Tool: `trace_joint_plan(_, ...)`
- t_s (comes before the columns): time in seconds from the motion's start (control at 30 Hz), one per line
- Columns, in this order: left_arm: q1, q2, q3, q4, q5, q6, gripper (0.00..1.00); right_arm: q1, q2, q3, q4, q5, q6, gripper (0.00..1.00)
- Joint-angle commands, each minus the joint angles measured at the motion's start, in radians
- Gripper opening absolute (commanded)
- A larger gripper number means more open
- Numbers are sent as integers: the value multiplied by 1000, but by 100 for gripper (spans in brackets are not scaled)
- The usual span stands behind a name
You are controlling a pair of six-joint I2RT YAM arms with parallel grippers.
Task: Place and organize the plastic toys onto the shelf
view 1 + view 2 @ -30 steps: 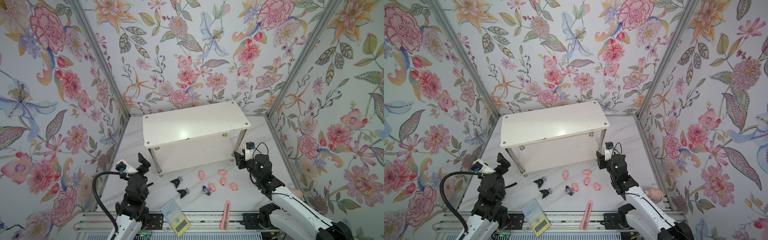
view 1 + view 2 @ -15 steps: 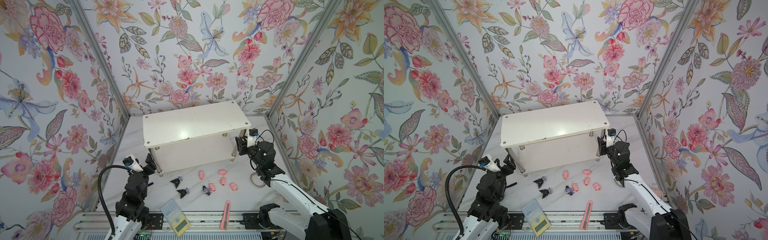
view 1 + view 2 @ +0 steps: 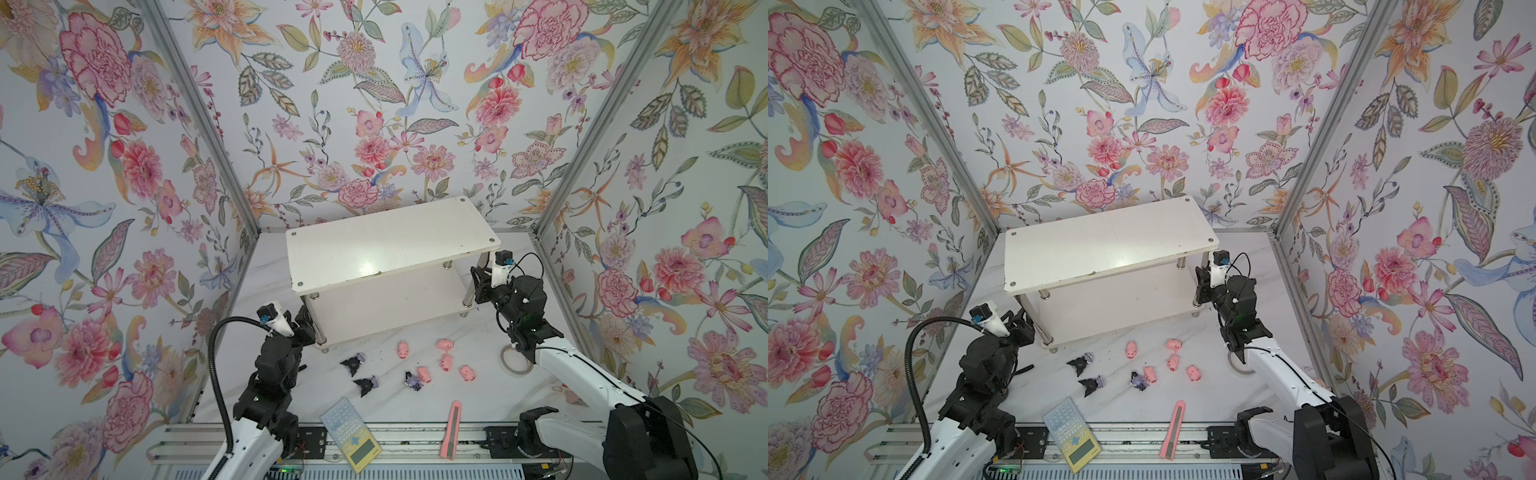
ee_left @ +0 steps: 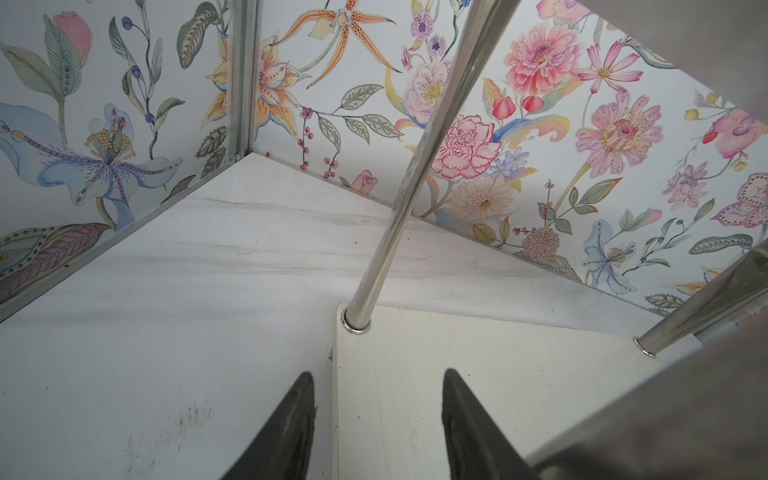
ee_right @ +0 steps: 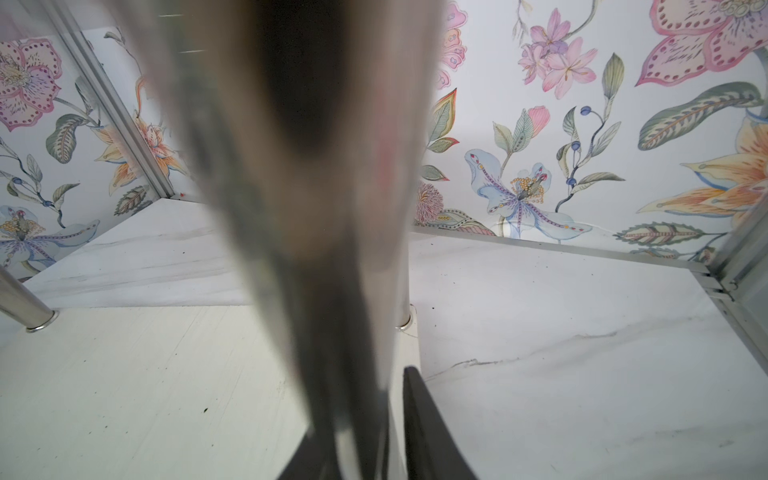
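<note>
The white two-tier shelf stands at the back, both boards bare. Several pink pigs and three dark purple figurines lie on the marble in front of it. My left gripper is at the shelf's front-left leg. In the left wrist view its jaws stand apart over the lower board's edge. My right gripper is at the front-right leg. In the right wrist view that blurred chrome leg runs between its closed-in fingers.
A blue-and-yellow calculator and a pink utility knife lie at the front edge. A clear tape ring sits under the right arm. Flowered walls close in on three sides, and a metal rail runs along the front.
My left gripper has moved right to the shelf's front-left leg, and my right gripper has risen along the front-right leg. Both pairs of jaws have narrowed, the right pair around its leg.
</note>
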Motion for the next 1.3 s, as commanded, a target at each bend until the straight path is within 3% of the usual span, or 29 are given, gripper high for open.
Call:
trace_joint_plan(0.0,-9,81,38,122,42,31,50,-8,13,29,39,4,14,22)
trace_joint_plan(0.53,-9,664,202,604,95,32,43,-114,-17,-9,35,70,58,16)
trace_joint_plan(0.73,-10,830,333,663,158,28,43,-139,-18,-13,20,117,117,14)
trace_joint_plan(0.8,-10,829,331,677,155,29,45,-140,-24,-11,-2,152,143,13)
trace_joint_plan(0.9,-9,783,315,644,146,53,54,-139,-39,-16,-20,182,186,13)
trace_joint_plan(1.07,-10,627,243,519,152,85,66,-132,-48,-33,-2,186,215,13)
trace_joint_plan(1.27,-23,425,156,393,190,96,70,-114,-26,-10,-22,192,218,13)
